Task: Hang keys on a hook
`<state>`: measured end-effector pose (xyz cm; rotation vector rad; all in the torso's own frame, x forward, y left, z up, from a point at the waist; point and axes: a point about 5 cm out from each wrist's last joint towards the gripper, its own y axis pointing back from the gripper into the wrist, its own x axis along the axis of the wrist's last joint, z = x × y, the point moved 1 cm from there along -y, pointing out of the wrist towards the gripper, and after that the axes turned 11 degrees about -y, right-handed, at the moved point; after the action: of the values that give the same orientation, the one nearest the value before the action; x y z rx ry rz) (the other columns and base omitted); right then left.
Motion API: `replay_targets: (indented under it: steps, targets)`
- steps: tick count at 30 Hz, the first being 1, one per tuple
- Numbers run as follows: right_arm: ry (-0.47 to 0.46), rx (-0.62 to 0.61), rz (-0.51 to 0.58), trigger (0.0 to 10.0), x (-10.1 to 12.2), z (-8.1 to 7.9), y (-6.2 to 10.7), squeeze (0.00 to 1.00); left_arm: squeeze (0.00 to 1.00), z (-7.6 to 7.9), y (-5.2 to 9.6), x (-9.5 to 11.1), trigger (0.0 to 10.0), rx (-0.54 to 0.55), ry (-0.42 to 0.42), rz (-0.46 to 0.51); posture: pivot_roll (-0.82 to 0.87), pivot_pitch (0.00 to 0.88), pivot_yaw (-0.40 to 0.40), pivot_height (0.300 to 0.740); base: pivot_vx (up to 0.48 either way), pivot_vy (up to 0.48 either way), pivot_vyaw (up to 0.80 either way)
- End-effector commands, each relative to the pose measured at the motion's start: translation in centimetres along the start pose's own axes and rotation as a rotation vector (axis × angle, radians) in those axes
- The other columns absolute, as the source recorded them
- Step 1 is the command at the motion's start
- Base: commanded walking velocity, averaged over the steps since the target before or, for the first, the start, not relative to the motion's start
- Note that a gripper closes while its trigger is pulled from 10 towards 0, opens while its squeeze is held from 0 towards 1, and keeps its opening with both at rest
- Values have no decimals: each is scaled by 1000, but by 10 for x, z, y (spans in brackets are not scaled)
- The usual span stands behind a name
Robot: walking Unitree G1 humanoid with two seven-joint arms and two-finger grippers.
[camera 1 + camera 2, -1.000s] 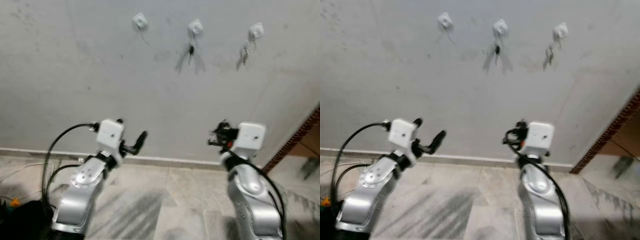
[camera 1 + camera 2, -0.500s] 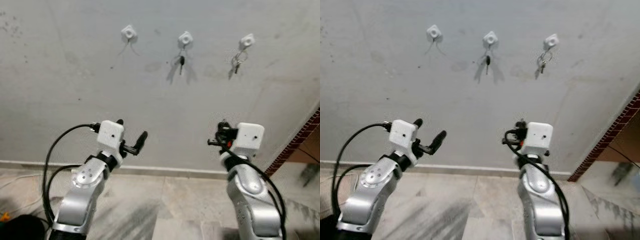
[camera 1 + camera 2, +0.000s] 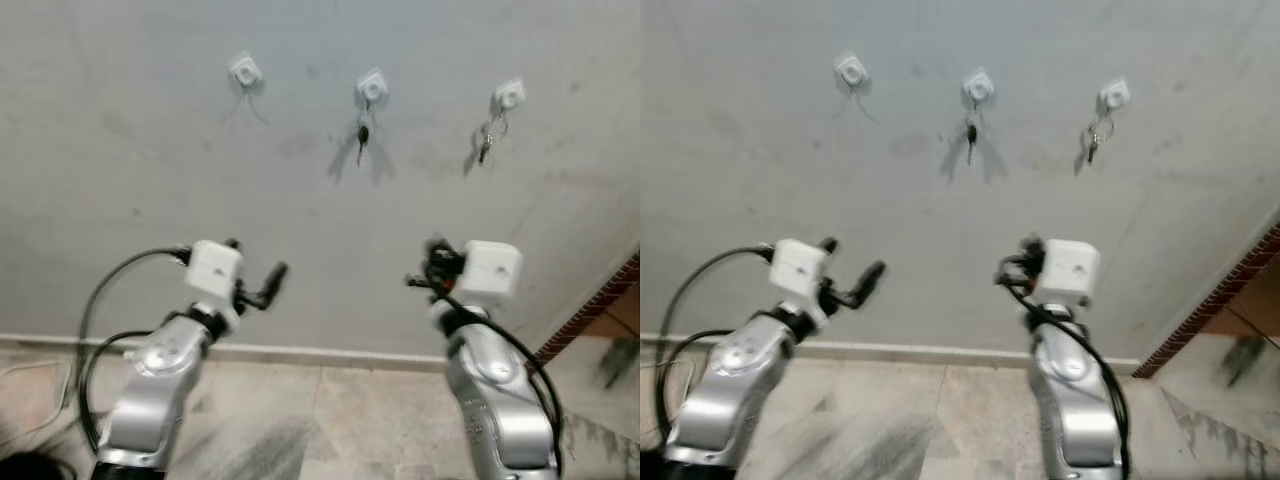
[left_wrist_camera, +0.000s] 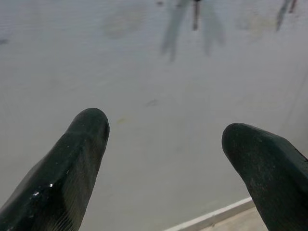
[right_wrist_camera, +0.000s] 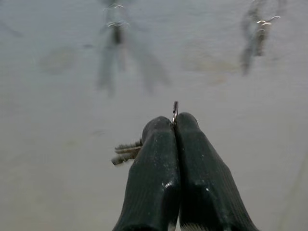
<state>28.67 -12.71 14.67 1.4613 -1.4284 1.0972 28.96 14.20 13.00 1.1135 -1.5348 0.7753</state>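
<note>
Three white hooks are fixed high on the grey wall. The left hook (image 3: 244, 71) carries nothing. A key (image 3: 362, 134) hangs from the middle hook (image 3: 371, 88), and a key bunch (image 3: 487, 138) hangs from the right hook (image 3: 509, 96). My right gripper (image 5: 173, 124) is shut on a set of keys (image 5: 126, 151); its ring sticks up between the fingertips. That gripper (image 3: 422, 280) is raised well below the hooks and short of the wall. My left gripper (image 4: 163, 132) stands open with nothing in it, level with the right one, seen in the left eye view as left gripper (image 3: 258, 287).
A white skirting (image 3: 330, 355) runs along the wall's foot above a tiled floor (image 3: 340, 420). A brick edge (image 3: 590, 310) and a doorway lie at the right. Black cables (image 3: 100, 330) loop from my left arm.
The whole picture has shifted as the camera moved: the hooks sit lower and further left in view. Both grippers keep their pose, the right still shut on the keys.
</note>
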Motion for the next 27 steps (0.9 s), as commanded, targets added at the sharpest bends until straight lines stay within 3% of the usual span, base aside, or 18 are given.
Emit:
replay_targets:
  steps: [1,10,23,27]
  targets:
    - [9,-35,10,10000,2,11,1,0,0,9,-4,5,10000,-29,0,16,95,0,-51,740,322,352,0]
    - [8,-36,11,10000,2,11,1,0,0,9,-4,5,10000,-34,7,15,100,0,-47,740,317,348,0]
    - [9,-31,11,10000,2,11,-2,0,0,11,-5,4,10000,-22,40,4,112,0,-52,740,0,0,0]
    - [9,-33,12,10000,2,12,-2,0,0,11,-6,5,10000,-21,46,5,116,0,-54,740,0,375,0]
